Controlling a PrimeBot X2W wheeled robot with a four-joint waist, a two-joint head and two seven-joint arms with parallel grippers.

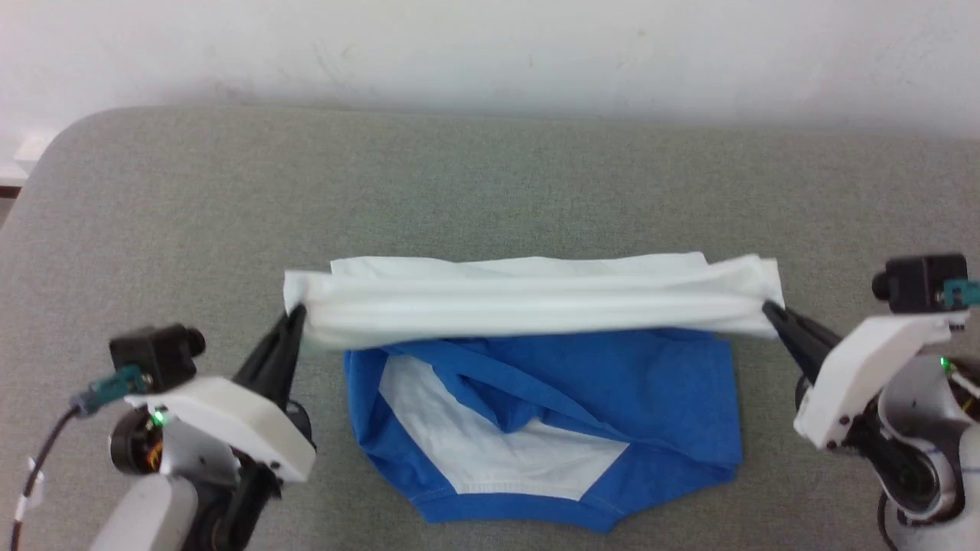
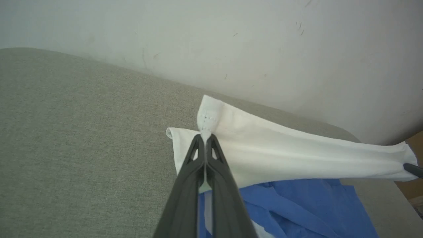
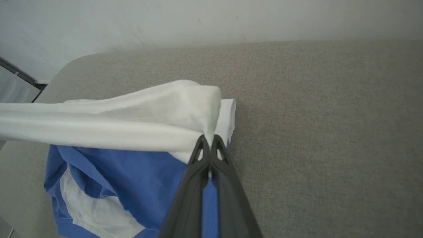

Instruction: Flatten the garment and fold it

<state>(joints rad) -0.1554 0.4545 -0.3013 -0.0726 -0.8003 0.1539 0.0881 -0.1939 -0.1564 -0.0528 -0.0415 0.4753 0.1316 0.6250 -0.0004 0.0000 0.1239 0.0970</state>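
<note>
The garment (image 1: 536, 398) lies on the grey table with its blue sleeves folded across the white body. Its white hem edge (image 1: 536, 302) is lifted and stretched taut as a band between both grippers. My left gripper (image 1: 295, 314) is shut on the hem's left corner (image 2: 207, 122); the dark fingers (image 2: 198, 172) pinch the cloth at their tips. My right gripper (image 1: 768, 308) is shut on the right corner (image 3: 208, 112), fingers (image 3: 211, 172) closed together. The part of the body under the raised band is hidden.
The grey fabric table (image 1: 191, 214) reaches to a white wall (image 1: 490, 53) at the back. Its rounded left corner (image 1: 69, 130) shows in the head view. Bare cloth surface lies left, right and behind the garment.
</note>
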